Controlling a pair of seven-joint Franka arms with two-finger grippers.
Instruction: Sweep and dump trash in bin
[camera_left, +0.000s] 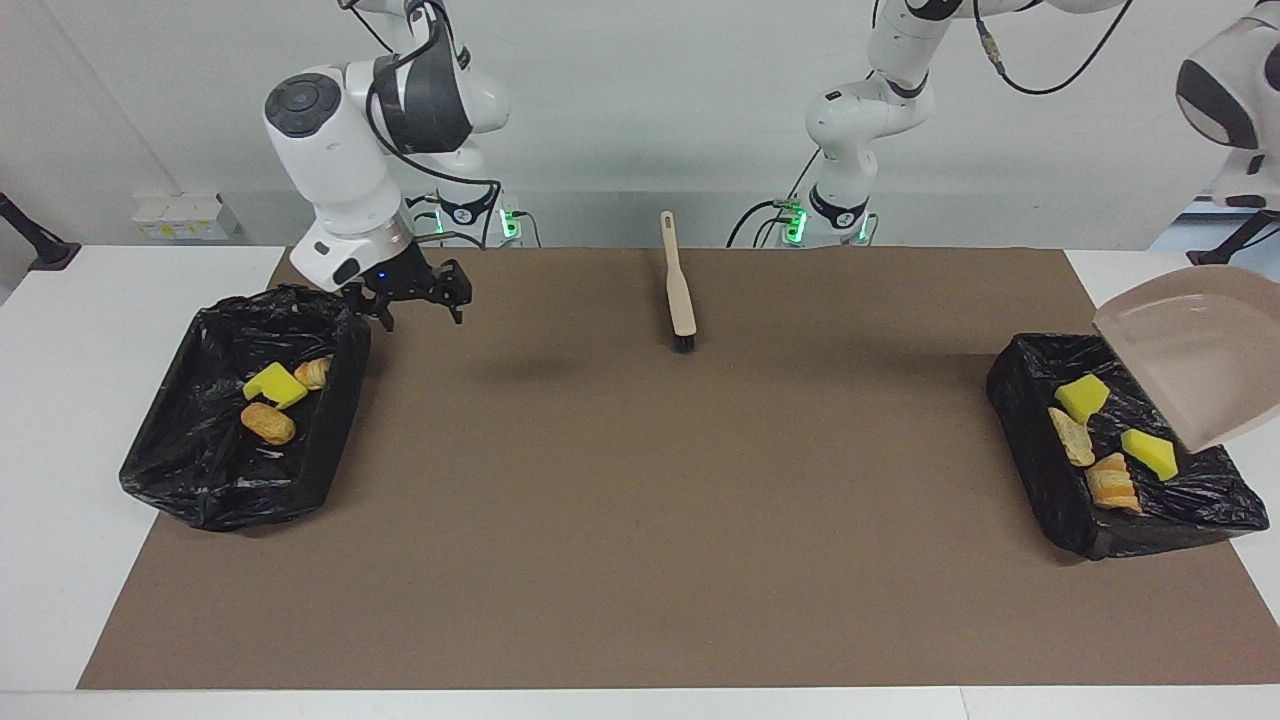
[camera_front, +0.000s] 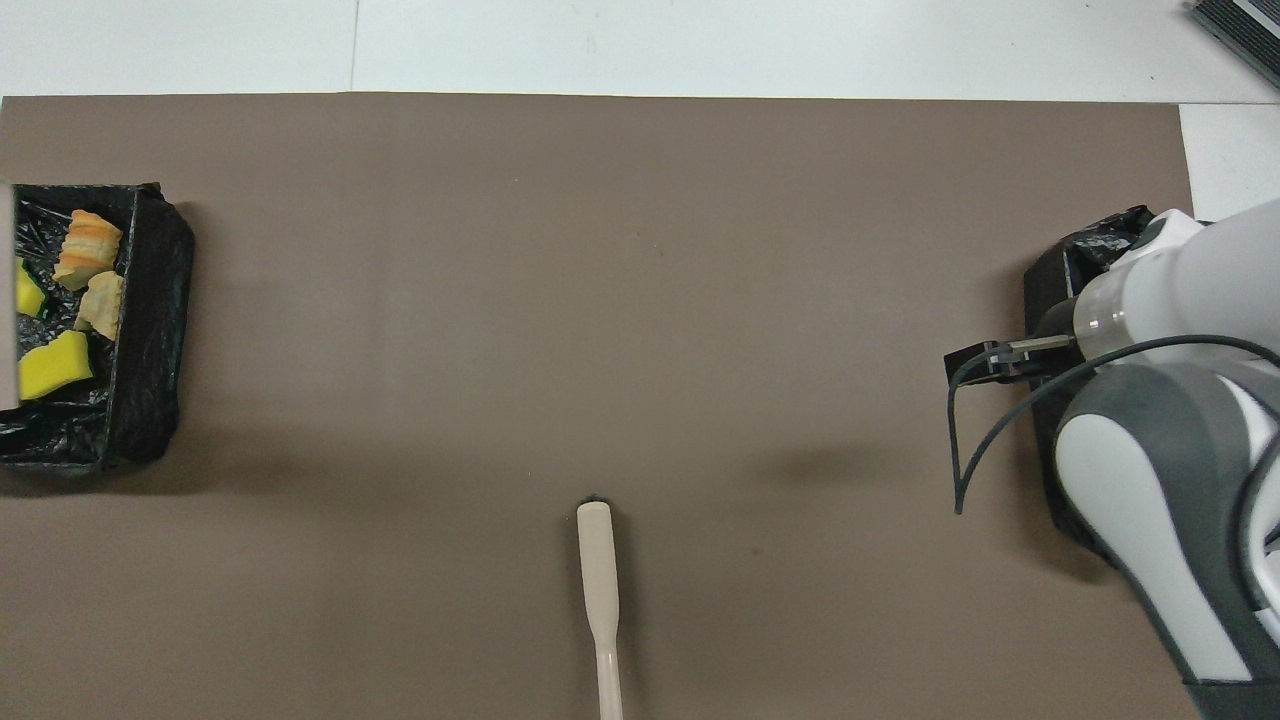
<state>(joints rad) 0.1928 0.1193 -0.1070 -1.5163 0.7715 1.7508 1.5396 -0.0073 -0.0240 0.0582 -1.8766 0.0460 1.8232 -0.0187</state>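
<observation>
Two black-lined bins sit on the brown mat (camera_left: 640, 560), one at each end of the table; bin at the left arm's end (camera_left: 1040, 480) holds four scraps: two yellow sponge wedges (camera_left: 1083, 397) (camera_left: 1148, 452), a pale beige chunk (camera_left: 1071, 437), a golden-brown layered lump (camera_left: 1112, 482); overhead view shows the same four in that bin (camera_front: 150, 330), partly cut by the frame edge; bin at the right arm's end (camera_left: 200, 470) holds three scraps: yellow sponge wedge (camera_left: 274, 384), golden-brown lump (camera_left: 268, 423), smaller bread-like lump (camera_left: 314, 372); no scraps on the mat itself.

Beige dustpan (camera_left: 1195, 360) is raised and tilted over the bin at the left arm's end, pan empty, its lower edge over the bin's outer rim; left gripper itself is out of frame, fingers closed, what they clamp cannot be seen.

Right gripper (camera_left: 415, 300) hangs in the air over the mat just beside the rim of the bin at the right arm's end, fingers spread apart, holding nothing; in the overhead view the arm body covers most of that bin.

Brush (camera_left: 679, 290) lies on the mat near the robots, about midway between the arms, handle toward the robots, dark bristles at the end farther from them; nothing touches it.
</observation>
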